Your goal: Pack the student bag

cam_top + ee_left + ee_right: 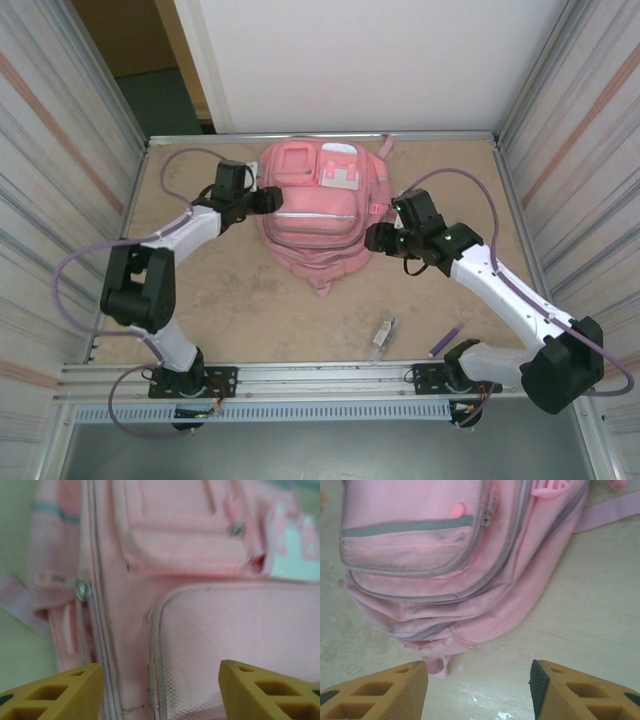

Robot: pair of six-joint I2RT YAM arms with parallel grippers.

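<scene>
**Student bag (310, 215), a large pink fabric backpack, lying at far middle of beige table (230, 300)**

Left gripper (270, 198) is sitting at the bag's left edge, yellow fingers (55, 692) spread and pinching nothing; I cannot tell if they touch it. The bag is lying flat, zip pockets facing up. Right gripper (378, 238) is hovering beside its lower right corner, fingers spread, empty. A small clear packet (382, 337) and a purple pen (446, 342) are lying near the right arm's base.

No text, brand, number or sign can be read anywhere. The large pink fabric backpack (310, 215) has a pale white-grey patch (295, 560) on its front, toward 12 o'clock. The pink marks on the patch are too blurred to read as letters. Any print on the small clear packet (381, 338) at 6 o'clock on the counter (230, 300) is too small to tell.
</scene>
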